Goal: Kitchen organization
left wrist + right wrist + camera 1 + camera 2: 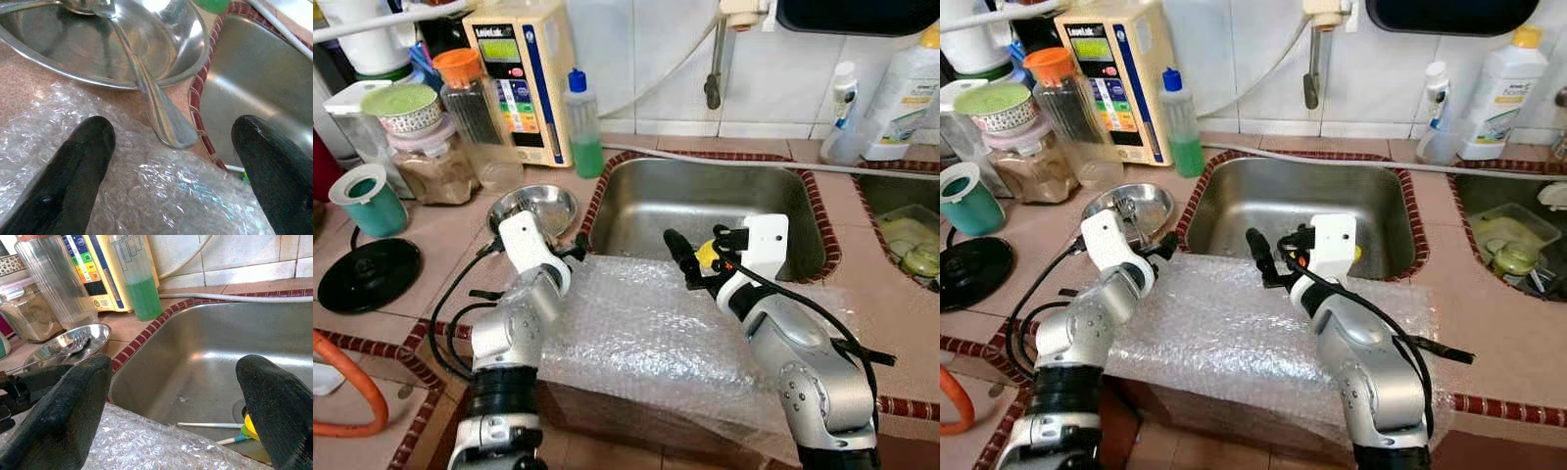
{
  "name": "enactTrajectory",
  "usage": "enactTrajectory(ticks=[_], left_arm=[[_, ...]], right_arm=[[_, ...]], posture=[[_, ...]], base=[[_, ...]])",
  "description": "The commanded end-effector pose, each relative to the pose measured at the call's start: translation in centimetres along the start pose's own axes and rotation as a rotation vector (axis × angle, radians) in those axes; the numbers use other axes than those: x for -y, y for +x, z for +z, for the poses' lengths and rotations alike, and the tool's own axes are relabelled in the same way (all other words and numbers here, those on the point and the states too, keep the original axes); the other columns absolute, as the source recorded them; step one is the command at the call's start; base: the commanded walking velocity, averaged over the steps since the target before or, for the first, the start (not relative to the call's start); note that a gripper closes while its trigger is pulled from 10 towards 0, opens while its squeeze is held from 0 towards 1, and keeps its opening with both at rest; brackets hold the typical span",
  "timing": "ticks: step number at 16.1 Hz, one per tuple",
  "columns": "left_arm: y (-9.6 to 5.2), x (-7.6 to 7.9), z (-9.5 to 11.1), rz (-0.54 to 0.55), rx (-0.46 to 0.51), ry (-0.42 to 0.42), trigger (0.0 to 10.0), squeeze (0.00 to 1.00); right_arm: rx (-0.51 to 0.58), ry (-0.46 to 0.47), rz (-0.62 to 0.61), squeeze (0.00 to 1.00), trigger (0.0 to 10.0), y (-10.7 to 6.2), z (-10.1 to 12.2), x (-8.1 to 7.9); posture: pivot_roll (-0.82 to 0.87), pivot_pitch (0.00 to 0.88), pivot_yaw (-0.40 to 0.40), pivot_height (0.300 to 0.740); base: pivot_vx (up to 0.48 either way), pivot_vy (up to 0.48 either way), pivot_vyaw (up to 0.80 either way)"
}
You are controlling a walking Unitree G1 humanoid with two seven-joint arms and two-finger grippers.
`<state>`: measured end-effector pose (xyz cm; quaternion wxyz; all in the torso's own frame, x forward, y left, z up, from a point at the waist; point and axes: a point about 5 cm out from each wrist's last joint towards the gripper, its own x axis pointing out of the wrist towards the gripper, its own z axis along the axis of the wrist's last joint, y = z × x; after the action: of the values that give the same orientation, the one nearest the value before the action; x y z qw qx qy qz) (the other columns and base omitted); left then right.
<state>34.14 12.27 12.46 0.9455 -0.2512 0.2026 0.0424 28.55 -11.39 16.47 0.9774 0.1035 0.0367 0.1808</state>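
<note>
A steel bowl (536, 206) holding a fork (76, 343) and a spoon (156, 105) sits on the tiled counter left of the steel sink (705, 201). A sheet of bubble wrap (646, 333) covers the counter's front edge. My left gripper (173, 134) is open just short of the bowl, low over the wrap, with the spoon handle's tip between its fingers (83, 147), untouched. My right gripper (173, 377) is open above the sink's front rim, holding nothing. A yellow item (250, 427) and a thin white stick (208, 425) lie in the sink.
Behind the bowl stand a green-liquid bottle (583, 125), a beige appliance (521, 78) and several jars (431, 162). A teal cup (367, 201) and black lid (369, 275) are at far left. A second basin (909, 245) with containers lies right.
</note>
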Motion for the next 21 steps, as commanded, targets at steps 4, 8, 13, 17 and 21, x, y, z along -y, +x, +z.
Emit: enactTrajectory(ticks=[4, 8, 13, 17, 21], left_arm=[[1.2, -1.4, -0.3, 0.036, -0.032, -0.11, 10.0, 0.0], [1.8, -0.7, 0.9, 0.023, 0.014, -0.065, 10.0, 0.0], [1.5, -2.0, 0.4, 0.091, 0.037, 0.172, 10.0, 0.0], [2.2, -2.4, 0.6, 0.112, 0.039, 0.135, 10.0, 0.0], [2.2, -2.2, 1.9, 0.103, 0.086, 0.203, 7.0, 0.0]], right_arm=[[0.017, -0.003, 0.02, 0.0, 10.0, -0.1, 0.6, -0.4], [0.024, -0.006, 0.018, 0.0, 10.0, -0.1, 0.8, -0.4], [0.028, 0.004, -0.001, 0.0, 10.0, -0.3, 0.6, -0.3], [0.025, 0.008, 0.004, 0.0, 10.0, -0.2, 0.5, -0.4], [0.03, 0.01, 0.001, 0.0, 10.0, -0.2, 0.6, -0.4]], posture=[[-0.1, 0.0, 0.087, 0.74], [-0.11, 0.0, 0.093, 0.74], [-0.11, 0.0, 0.107, 0.74], [-0.09, 0.0, 0.1, 0.74], [-0.1, 0.0, 0.109, 0.74]], base=[[0.0, 0.0, 0.0], [0.0, 0.0, 0.0], [0.0, 0.0, 0.0], [0.0, 0.0, 0.0], [0.0, 0.0, 0.0]])
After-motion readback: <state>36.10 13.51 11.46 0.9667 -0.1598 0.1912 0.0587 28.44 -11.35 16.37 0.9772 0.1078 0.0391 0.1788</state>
